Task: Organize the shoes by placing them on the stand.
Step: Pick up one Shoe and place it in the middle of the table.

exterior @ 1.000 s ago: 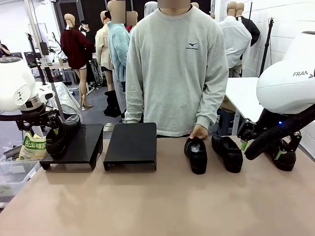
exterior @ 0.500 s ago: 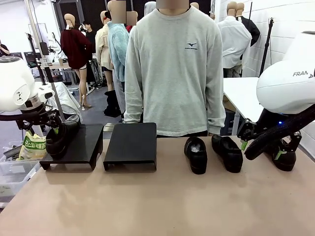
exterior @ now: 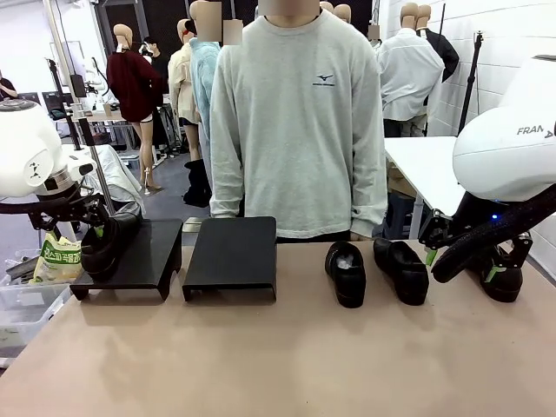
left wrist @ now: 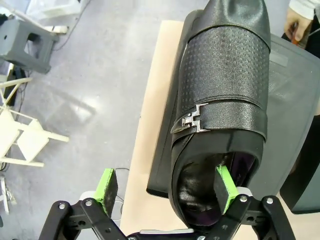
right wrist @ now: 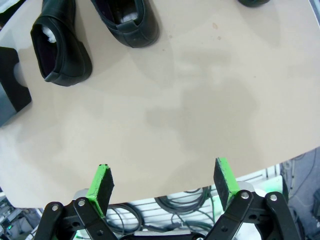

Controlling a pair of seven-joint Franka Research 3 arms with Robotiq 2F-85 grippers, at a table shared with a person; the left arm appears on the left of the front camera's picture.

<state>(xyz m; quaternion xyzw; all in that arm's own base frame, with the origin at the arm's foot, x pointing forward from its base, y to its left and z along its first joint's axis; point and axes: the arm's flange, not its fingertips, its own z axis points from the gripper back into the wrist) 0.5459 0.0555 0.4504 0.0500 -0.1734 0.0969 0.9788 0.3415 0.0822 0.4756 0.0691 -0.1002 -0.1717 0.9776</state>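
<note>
A black shoe (exterior: 102, 246) with a silver buckle (left wrist: 192, 120) lies on the left black stand (exterior: 143, 252). My left gripper (exterior: 94, 228) hangs open over its heel end. In the left wrist view one green pad (left wrist: 223, 186) sits over the shoe's opening (left wrist: 200, 195) and the other pad (left wrist: 107, 184) hangs outside it, so my left gripper (left wrist: 165, 186) grips nothing. Two more black shoes (exterior: 347, 274) (exterior: 402, 270) rest side by side on the table, and a third (exterior: 504, 280) lies behind my right arm. My right gripper (exterior: 460, 265) (right wrist: 162, 181) is open above the table's edge.
A second black stand (exterior: 232, 254) sits bare beside the first one. The person in a grey sweatshirt (exterior: 300, 130) stands at the far side with hands off the table. A clear bin (exterior: 22, 304) with a green packet sits left of the table. Cables (right wrist: 175, 205) hang below the near edge.
The person's hand has let go of the middle shoe and pulled back from the table. Neither arm has moved and no shoe has shifted.
</note>
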